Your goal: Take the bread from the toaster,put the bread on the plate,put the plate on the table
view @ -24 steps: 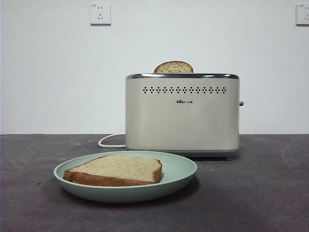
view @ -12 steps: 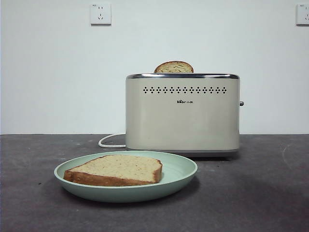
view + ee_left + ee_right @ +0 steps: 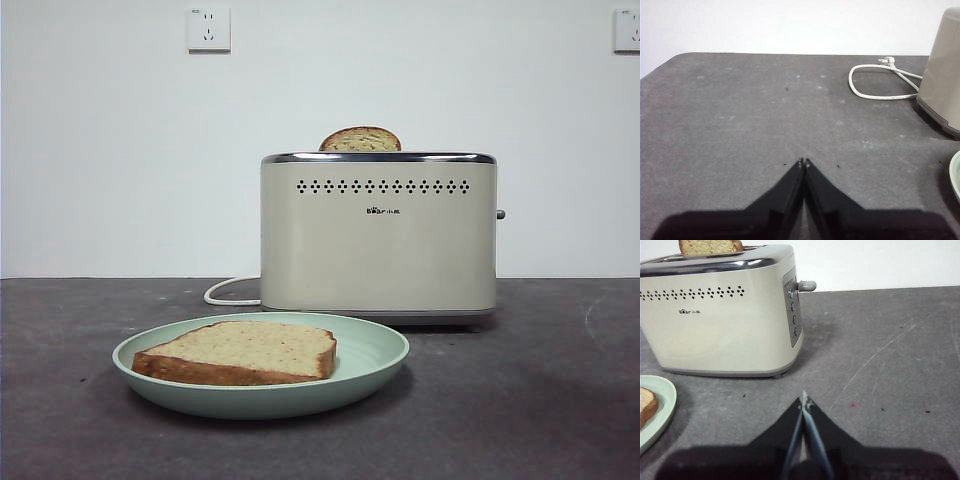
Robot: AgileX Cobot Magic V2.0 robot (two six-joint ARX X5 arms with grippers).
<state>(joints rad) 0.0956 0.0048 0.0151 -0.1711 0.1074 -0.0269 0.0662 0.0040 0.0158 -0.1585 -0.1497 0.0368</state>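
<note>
Front view has the toaster (image 3: 378,235) standing upright toward the back of the worktop (image 3: 540,400), cream body, chrome rim on top, a row of little diamond holes and a small dark logo under them. A smaller slice (image 3: 360,139) pokes its rounded top out of the slot. The white cord (image 3: 228,291) loops out from the toaster's side and lies on the worktop.

Just in front of the toaster sits the plate (image 3: 375,355), flat on the worktop (pale mint green, raised rim). The bread (image 3: 240,352) lies flat inside it, more toward one side than dead centre, speckled tan crumb facing up and the dark crust edge facing the camera. So the big slice is on the plate and the plate is on the worktop, with the plate's rear rim close to the toaster's base.

Neither arm shows in the front view. Left wrist view: the left tool (image 3: 803,161) has its 2 jaws pressed together tip to tip with nothing between them, over bare worktop, with the cord loop and a corner of the toaster off to one side and a sliver of plate rim at the edge. Right wrist view: the right tool (image 3: 804,399) is closed the same way, gripping nothing, near the lever (image 3: 807,286) end of the toaster, well apart from the plate.
</note>
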